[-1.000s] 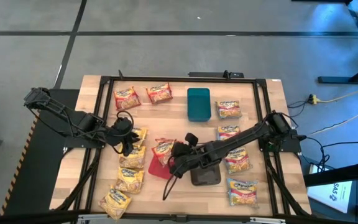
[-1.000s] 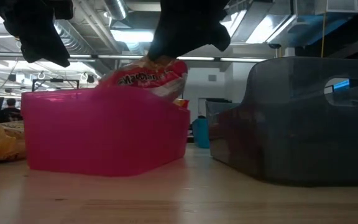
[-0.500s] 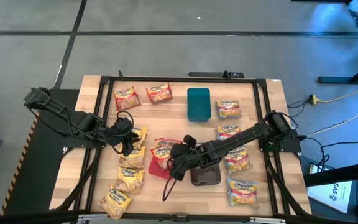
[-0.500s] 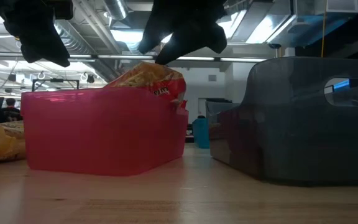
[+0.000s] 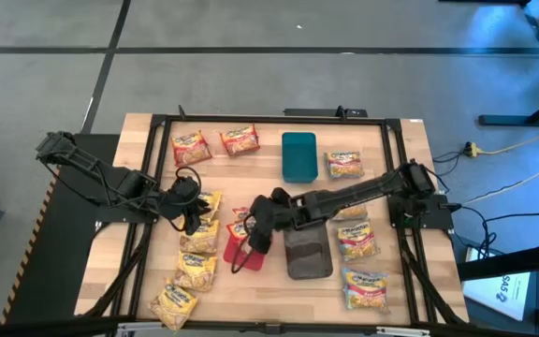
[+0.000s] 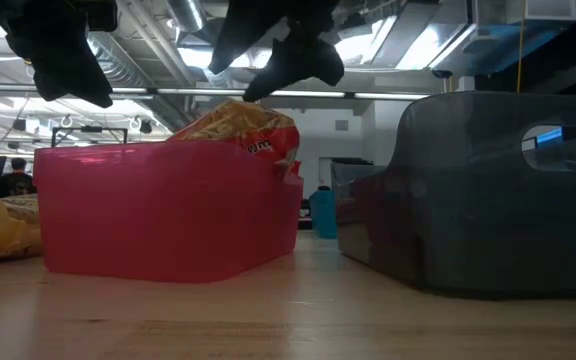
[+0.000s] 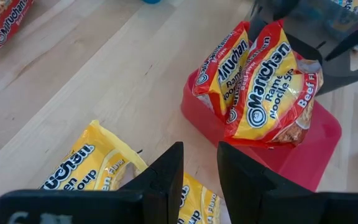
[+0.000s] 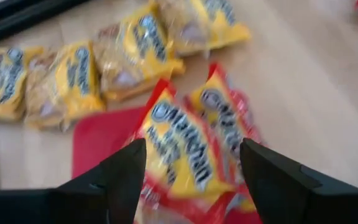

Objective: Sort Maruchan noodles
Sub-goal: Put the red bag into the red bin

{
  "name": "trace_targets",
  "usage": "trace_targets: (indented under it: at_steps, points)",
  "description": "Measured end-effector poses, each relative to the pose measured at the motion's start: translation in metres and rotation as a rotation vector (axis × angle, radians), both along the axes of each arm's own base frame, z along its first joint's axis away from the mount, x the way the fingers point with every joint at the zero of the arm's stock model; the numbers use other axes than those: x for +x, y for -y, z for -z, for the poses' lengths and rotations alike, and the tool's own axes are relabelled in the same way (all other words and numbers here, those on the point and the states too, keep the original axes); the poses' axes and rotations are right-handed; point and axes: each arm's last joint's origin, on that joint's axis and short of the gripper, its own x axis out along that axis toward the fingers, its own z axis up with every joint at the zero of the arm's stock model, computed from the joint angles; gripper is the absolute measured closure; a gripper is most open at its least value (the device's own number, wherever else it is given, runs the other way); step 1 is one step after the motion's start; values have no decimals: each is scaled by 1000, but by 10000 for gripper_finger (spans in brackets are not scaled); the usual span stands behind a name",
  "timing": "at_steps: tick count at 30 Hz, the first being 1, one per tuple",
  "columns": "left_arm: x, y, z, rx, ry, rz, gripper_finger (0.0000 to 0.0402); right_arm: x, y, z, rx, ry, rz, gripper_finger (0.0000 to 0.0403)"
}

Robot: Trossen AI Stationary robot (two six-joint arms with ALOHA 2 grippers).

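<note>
Low view | right claw [image 6: 278, 45] wide, top cropped | red packets [image 6: 243, 130] half-hidden in pink tray [image 6: 158, 215]

On the wooden table [image 5: 138, 140], the right end effector [image 5: 255, 225] hangs above the pink tray [image 5: 241, 257], which holds red noodle packets [image 5: 240, 227]. The left end effector [image 5: 192, 206] sits over a column of yellow packets [image 5: 197, 257]. A teal tray [image 5: 298, 156] and grey tray [image 5: 309, 255] lie nearby.

Red packets [image 5: 241, 227] sticking up out of the pink tray [image 5: 251, 262], right gripper [image 5: 255, 234] hanging just above them, grey tray [image 5: 309, 255] crowding alongside, yellow packets [image 5: 197, 245] lining the other side, bare worktop [image 5: 260, 178] lying open toward the teal tray [image 5: 298, 156]
</note>
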Motion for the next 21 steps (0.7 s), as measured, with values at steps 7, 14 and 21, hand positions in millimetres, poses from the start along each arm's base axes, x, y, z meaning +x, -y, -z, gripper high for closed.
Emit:
trace_targets:
  at_steps: [7,14,21]
  points:
    - [0,0,0,2,0,1,310,-3,5,4,59,-68,-16,163]
    - [0,0,0,6,-1,5,310,-4,16,15,68,-128,-11,170]
    - [0,0,0,6,-1,5,310,-8,26,34,130,-180,6,171]
